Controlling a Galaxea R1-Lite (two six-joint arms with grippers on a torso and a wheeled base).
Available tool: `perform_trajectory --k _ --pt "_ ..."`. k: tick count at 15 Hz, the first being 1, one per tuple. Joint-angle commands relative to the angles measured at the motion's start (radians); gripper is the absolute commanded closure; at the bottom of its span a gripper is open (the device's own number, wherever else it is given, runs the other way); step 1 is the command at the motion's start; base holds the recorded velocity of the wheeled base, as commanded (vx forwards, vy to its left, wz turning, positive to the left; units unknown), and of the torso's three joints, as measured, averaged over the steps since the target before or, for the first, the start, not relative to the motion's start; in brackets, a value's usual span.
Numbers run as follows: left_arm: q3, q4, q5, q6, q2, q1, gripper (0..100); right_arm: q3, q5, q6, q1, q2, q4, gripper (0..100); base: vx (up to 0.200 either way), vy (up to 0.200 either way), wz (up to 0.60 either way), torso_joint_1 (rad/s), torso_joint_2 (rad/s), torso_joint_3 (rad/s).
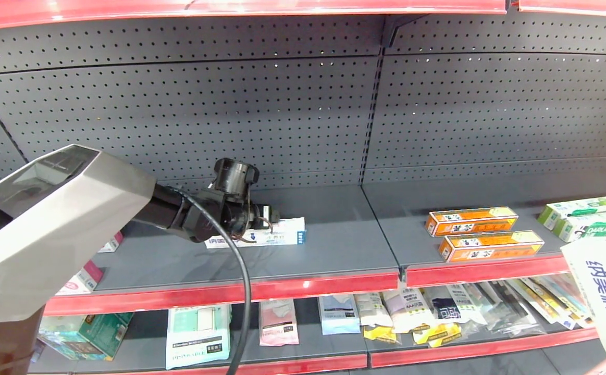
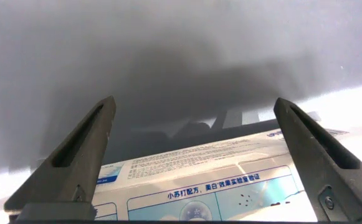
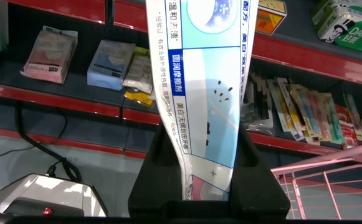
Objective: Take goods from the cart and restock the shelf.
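Observation:
A white and blue toothpaste box (image 1: 287, 232) lies flat on the grey middle shelf (image 1: 334, 245), left of the upright divider. My left gripper (image 1: 269, 221) is right at its middle. In the left wrist view the two fingers are spread wide, so this gripper (image 2: 194, 102) is open, and the box (image 2: 212, 180) lies between and below them. A second white and blue box (image 3: 199, 81) stands upright in my right gripper (image 3: 209, 162), which is shut on its lower end. In the head view that box (image 1: 605, 297) is at the lower right.
Two orange boxes (image 1: 472, 221) and green-white boxes (image 1: 584, 208) lie on the right half of the shelf. Small boxes (image 1: 81, 281) sit at its left end. Pouches (image 1: 339, 312) fill the lower shelf. A pink wire cart (image 3: 330, 186) is beside my right gripper.

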Motion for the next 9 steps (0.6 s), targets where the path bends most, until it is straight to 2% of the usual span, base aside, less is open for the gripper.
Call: perform_trajectory --k 1,9 --pt "0.046 -0.003 -0.010 -0.001 -0.026 0.000 0 0.002 0.000 0.000 0.000 0.001 0.000 100 0.000 0.000 0.00 0.000 0.00 0.000" --pt "0.147 -0.006 -0.013 -0.006 -0.080 -0.001 0 0.005 0.002 -0.001 0.001 0.001 0.000 100 0.000 0.000 0.00 0.000 0.00 0.000"
